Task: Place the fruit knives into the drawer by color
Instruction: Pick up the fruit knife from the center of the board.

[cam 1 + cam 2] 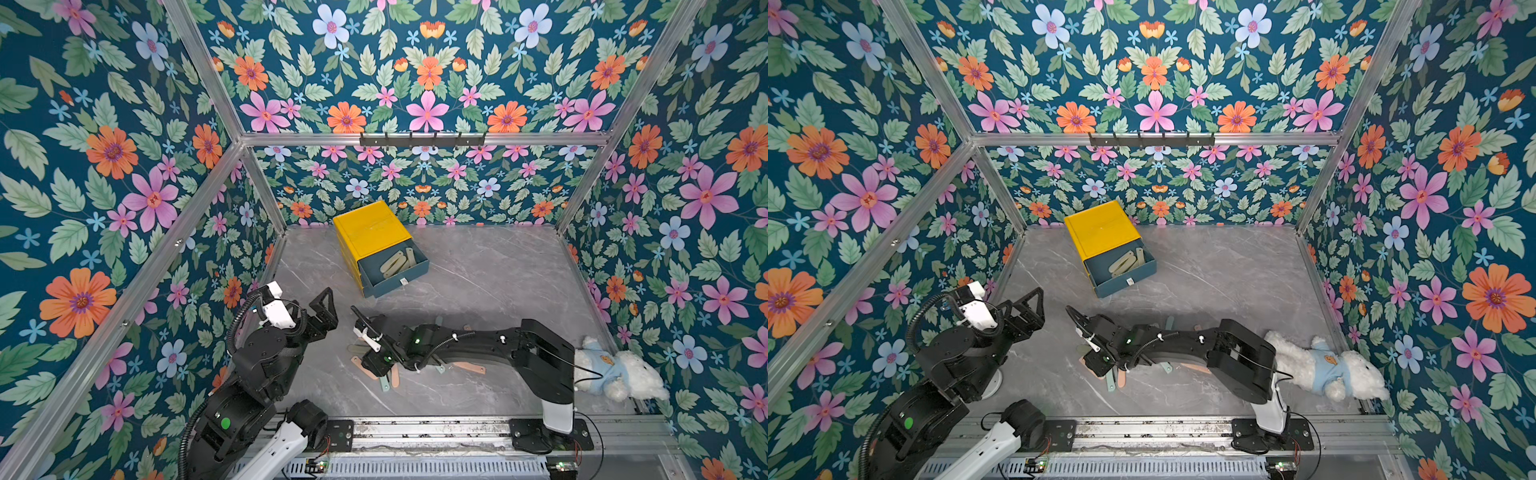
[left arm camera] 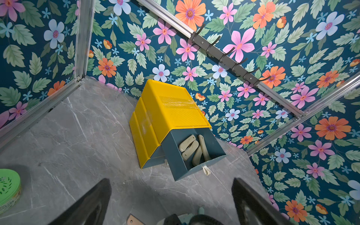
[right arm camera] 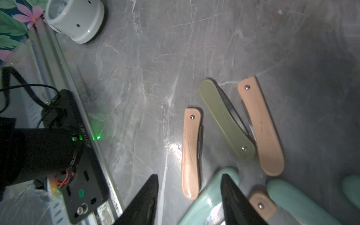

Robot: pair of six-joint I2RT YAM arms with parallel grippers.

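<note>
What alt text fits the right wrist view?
The right gripper's fingers stand apart above a mint-teal knife, over the grey marble table. Next to it lie salmon-pink knives and an olive-green knife, folded.

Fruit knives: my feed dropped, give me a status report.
Left gripper open, empty. Right gripper open, above a mint-teal folded knife, not gripped. Olive-green knives in open dark teal top drawer. Nothing seen in the way.
</note>
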